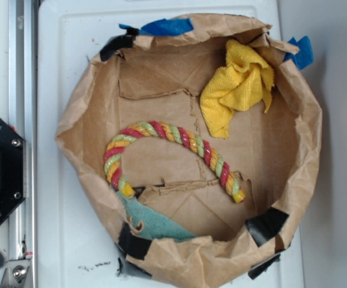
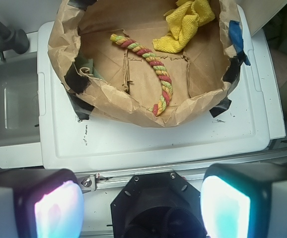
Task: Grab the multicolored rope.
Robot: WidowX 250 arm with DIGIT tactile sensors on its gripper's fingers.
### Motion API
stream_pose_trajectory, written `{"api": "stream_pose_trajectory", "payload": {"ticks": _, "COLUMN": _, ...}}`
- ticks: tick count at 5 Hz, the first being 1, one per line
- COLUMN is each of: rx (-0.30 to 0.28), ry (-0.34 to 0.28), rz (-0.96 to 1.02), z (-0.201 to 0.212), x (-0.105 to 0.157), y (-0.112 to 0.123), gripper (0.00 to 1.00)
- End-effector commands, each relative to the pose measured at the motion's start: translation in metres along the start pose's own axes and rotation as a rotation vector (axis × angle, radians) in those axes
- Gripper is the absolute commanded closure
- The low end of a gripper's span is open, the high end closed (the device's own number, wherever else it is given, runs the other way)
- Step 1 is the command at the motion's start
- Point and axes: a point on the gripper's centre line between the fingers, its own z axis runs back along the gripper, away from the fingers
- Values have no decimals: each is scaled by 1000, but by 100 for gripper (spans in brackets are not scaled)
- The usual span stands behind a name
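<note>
The multicolored rope (image 1: 185, 139), twisted from red, yellow and pale green strands, lies in a curved arc on the floor of a torn, opened-out brown paper bag (image 1: 305, 120). In the wrist view the rope (image 2: 153, 62) runs from the bag's middle to its near rim (image 2: 113, 101). My gripper (image 2: 142, 206) is open. Its two pads (image 2: 54, 210) stand wide apart with nothing between them, well back from the bag and over the black robot base (image 2: 158, 208). The gripper does not show in the exterior view.
A yellow cloth (image 1: 236, 90) is bunched in one corner of the bag. A teal green cloth (image 1: 152, 225) lies at the opposite rim, close to one rope end. The bag sits on a white lid (image 1: 65, 72), taped down with black and blue tape (image 1: 167, 26). A metal rail (image 1: 18, 90) runs beside the lid.
</note>
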Motion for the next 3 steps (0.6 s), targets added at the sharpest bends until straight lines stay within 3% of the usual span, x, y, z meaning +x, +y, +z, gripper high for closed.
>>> {"api": "stream_pose_trajectory", "payload": {"ticks": 1, "rx": 0, "ry": 0, "rz": 0, "z": 0, "x": 0, "y": 0, "gripper": 0}}
{"api": "stream_pose_trajectory", "payload": {"ticks": 3, "rx": 20, "ry": -35, "rz": 61, "z": -9, "x": 51, "y": -3, "gripper": 0}}
